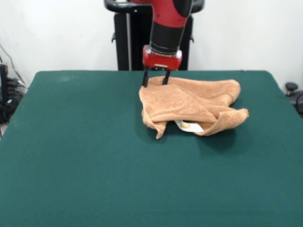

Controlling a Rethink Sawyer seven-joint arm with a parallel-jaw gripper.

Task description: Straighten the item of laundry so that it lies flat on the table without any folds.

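Note:
The orange-tan towel [191,105] lies crumpled right of the middle of the green table [75,156], folded over itself with a flap turned up at its right end. Its white label [188,126] peeks out under the near edge. My gripper [155,81] hangs from the red and black arm over the towel's far left corner. Its two dark fingers [145,79] stand apart, with their tips at the towel's far edge. The gripper looks open and has no cloth lifted.
The robot's black pedestal [130,42] stands behind the table's far edge. Cables and dark gear [7,94] sit off the table at the left, and a small dark object [291,87] sits off it at the right.

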